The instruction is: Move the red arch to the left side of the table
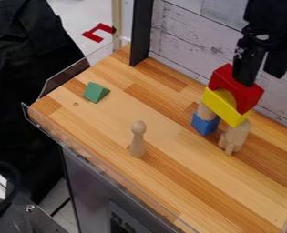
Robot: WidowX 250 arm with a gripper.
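"Hanging over the table [170,136], toward its back edge and right-hand part: one claw [262,80], black. State: two fingers, spread apart, tips down, nothing clamped between them."

"And the red arch?"

"One arch [246,96], red. Top piece of a stack near the back edge, well along toward the right edge, tilted in the view. One finger overlaps it; whether they touch, I cannot tell."

"What lies under it?"

"One block, yellow [228,108], directly beneath the red. Two supports below. At the left end, one cylinder [204,112], plain wood, standing on one block, blue [205,123]. At the right end, one figure [235,136], pale wood, with prongs at its foot."

"Other pieces on the table?"

"Two. One prism [96,92], green, lying near the left edge. One peg [137,140], plain wood, round-headed, upright, between the prism and the right edge, nearer the front edge than the stack is."

"Fixtures?"

"One post [141,32], black, upright at the back edge near its left corner. One guard [65,78], clear, along the left edge. One wall [191,29], whitish planks, behind the back edge."

"Beyond the left edge?"

"One red piece [95,35], bracket-shaped, apart from the table."
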